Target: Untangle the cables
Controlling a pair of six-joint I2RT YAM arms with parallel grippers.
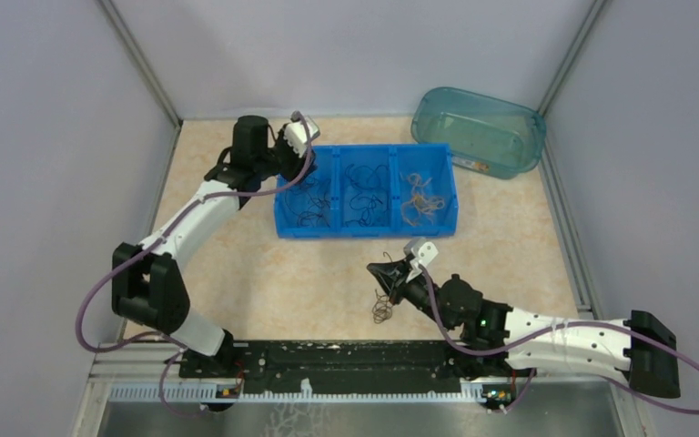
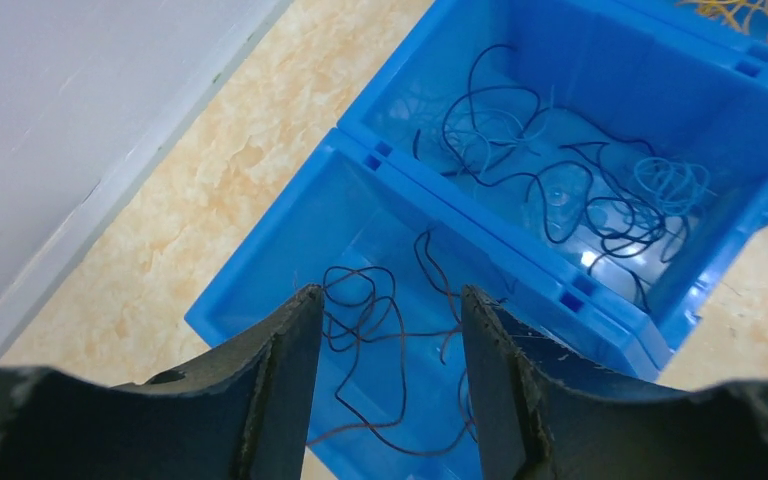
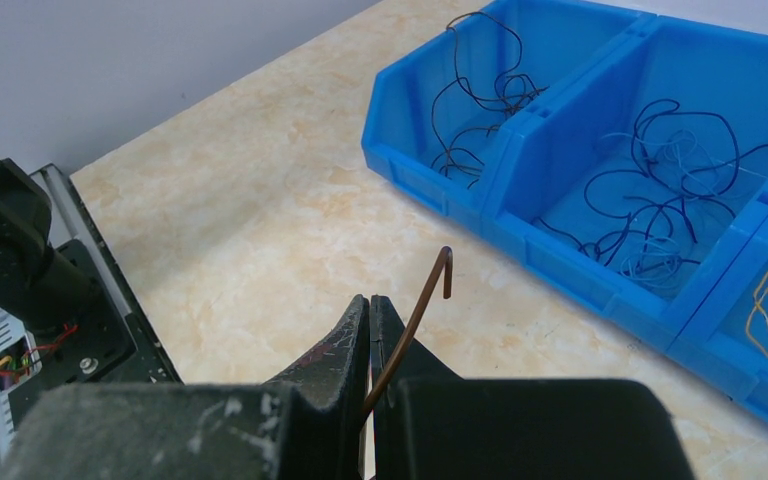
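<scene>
The cables lie sorted in a blue three-compartment bin. Dark brown ones are in the left compartment, blue and black ones in the middle, yellow-tan ones in the right. My left gripper hangs open above the left compartment, nothing between its fingers. My right gripper is shut on a thin brown cable high over the table, in front of the bin. In the top view a small brown curl shows just below that gripper.
A teal see-through tub stands at the back right beside the bin. Grey walls close in the table on the left, back and right. A black rail with the arm bases runs along the near edge.
</scene>
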